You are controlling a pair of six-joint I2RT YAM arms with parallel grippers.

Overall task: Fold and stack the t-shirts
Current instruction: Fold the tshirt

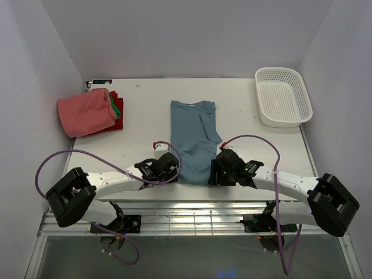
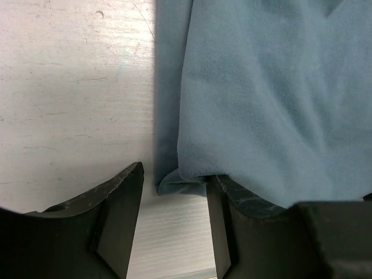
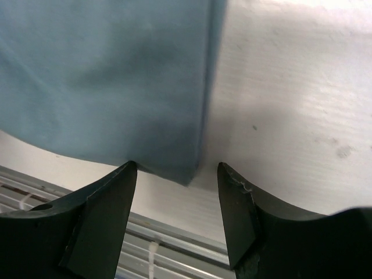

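Observation:
The teal-blue t-shirt [image 1: 195,136] lies flat in the table's middle, folded lengthwise into a narrow strip, collar at the far end. My left gripper [image 1: 173,168] is open at its near left corner; in the left wrist view the shirt [image 2: 273,99] has its hem corner between my fingers [image 2: 119,203], and cloth drapes over the right one. My right gripper [image 1: 216,171] is open at the near right corner; in the right wrist view the shirt's [image 3: 104,75] corner sits between the open fingers [image 3: 232,197]. Folded salmon-pink [image 1: 86,112], green [image 1: 116,106] and red [image 1: 118,122] shirts are stacked at the far left.
A white plastic mesh basket [image 1: 283,96] stands at the far right corner. The table's near edge and metal rail [image 1: 192,210] run just on the near side of both grippers. White walls enclose the table on three sides.

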